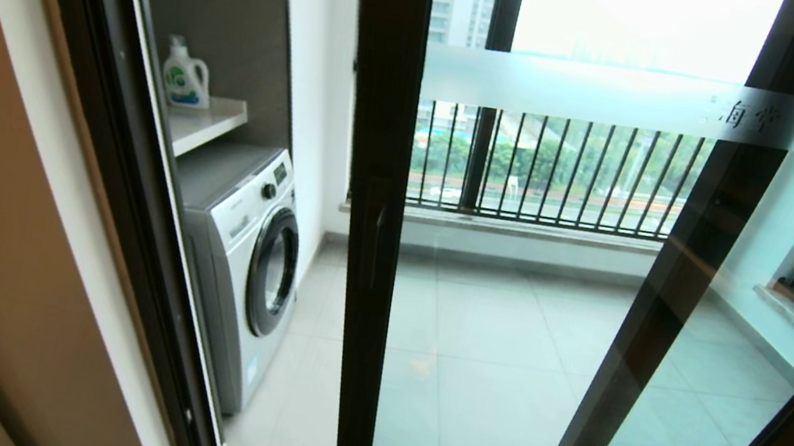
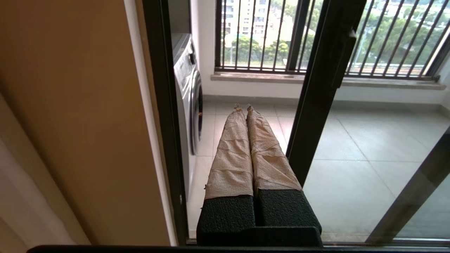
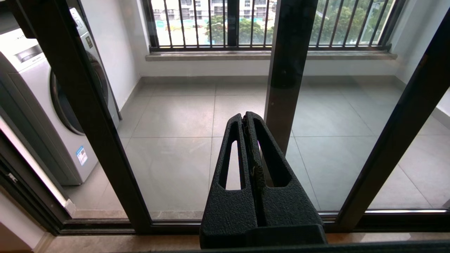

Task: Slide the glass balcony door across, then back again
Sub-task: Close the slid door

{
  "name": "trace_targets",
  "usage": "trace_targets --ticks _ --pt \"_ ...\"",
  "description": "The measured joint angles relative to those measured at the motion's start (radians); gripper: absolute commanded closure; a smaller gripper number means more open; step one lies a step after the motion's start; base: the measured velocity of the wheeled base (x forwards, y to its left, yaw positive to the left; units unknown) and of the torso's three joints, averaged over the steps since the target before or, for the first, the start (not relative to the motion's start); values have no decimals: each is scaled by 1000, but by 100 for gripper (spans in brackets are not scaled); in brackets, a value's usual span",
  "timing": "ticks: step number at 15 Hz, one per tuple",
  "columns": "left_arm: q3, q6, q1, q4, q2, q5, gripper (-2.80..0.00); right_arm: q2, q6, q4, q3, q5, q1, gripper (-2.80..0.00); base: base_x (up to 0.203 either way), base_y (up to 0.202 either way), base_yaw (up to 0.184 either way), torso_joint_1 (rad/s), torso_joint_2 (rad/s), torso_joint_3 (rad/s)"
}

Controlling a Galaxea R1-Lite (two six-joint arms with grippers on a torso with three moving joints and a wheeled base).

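Straight ahead in the doorway stands the glass balcony door (image 1: 515,272), a tall clear pane in a dark brown-black metal frame, w/ a frosted horizontal band (image 1: 620,97) across its upper part carrying two Chinese characters near the band's right end. Its leading upright sits roughly mid-opening, small dark handle (image 1: 372,239) on that post, so there's an open gap to the left, thru which a white front-loading washing machine (image 1: 245,263) shows, plus a white detergent bottle (image 1: 186,76) on the shelf above it. Behind the pane: grey tiled balcony floor (image 1: 502,365) and black vertical railing bars (image 1: 554,169). The left gripper (image 2: 243,107), fingers wrapped in beige tape, is pressed closed on nothing, pointing into the gap just beside the door's post. The right gripper (image 3: 247,117), bare black, is likewise closed & empty, in front of the glass.
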Motion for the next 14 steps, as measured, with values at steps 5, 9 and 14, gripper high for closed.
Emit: trace_targets --ticks 5,9,14 --pt "-145 -32 -4 -309 479 -78 0 0 1 0 0 0 0 0 0 0 0 0 0 0" --pt "-292 -128 -54 -616 911 -95 0 0 0 0 0 0 0 0 0 0 0 0 0 0" --pt "-514 -179 -189 -747 1305 -96 0 0 0 0 0 0 0 0 0 0 0 0 0 0"
